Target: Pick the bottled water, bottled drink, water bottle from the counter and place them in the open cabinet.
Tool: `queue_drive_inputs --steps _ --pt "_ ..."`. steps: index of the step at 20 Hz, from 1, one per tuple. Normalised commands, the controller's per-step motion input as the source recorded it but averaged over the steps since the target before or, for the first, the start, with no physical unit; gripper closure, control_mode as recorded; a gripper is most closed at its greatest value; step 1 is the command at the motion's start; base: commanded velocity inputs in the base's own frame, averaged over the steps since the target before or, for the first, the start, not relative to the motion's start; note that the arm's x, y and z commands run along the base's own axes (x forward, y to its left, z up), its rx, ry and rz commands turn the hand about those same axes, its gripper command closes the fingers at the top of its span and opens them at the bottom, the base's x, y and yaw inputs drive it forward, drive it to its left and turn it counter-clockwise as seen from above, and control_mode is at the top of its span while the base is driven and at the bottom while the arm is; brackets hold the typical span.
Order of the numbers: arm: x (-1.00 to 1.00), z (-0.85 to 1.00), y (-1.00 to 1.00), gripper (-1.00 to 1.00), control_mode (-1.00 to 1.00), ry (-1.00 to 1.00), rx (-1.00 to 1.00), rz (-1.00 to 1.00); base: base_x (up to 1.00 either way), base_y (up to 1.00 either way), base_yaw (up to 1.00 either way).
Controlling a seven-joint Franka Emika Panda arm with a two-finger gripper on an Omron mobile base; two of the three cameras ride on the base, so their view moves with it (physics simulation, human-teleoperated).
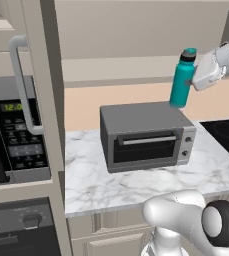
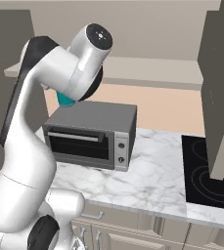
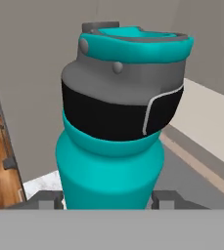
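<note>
The pincer [image 1: 195, 80] is clamping the water bottle [image 1: 182, 79] upright by its side, carrying it high above the toaster oven [image 1: 146, 135] toward the open cabinet's shelf [image 1: 116, 70].

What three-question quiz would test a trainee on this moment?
1. True or false: the gripper is closed on the water bottle.
2. What is directly below the held bottle? A) toaster oven B) stovetop C) microwave
3. Fill in: the toaster oven stands on the marble ____.

Key: 1 true, fingers flank the bottle's body; 2 A; 3 counter.
</note>
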Motion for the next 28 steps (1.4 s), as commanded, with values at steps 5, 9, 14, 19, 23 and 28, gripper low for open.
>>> queue_drive_inputs --steps 5,9,14,19,23,28 --pt "0.15 0.35 -0.02 1.0 -1.0 -0.07 0.0 -0.12 0.0 0.0 0.0" --pt "0.23 0.36 0.0 1.0 -1.0 -0.08 0.0 -0.11 0.0 0.0 0.0" --pt "0.31 0.25 0.0 1.0 -1.0 -0.06 0.0 -0.1 0.0 0.0 0.0" --pt "0.43 0.11 0.0 1.0 -1.0 -0.02 0.0 -0.09 0.0 0.0 0.0" --pt "0.45 0.0 0.0 1.0 -1.0 0.0 0.0 -0.06 0.0 0.0 0.0" --pt "0.37 0.0 0.0 1.0 -1.0 0.0 0.0 -0.01 0.0 0.0 0.0"
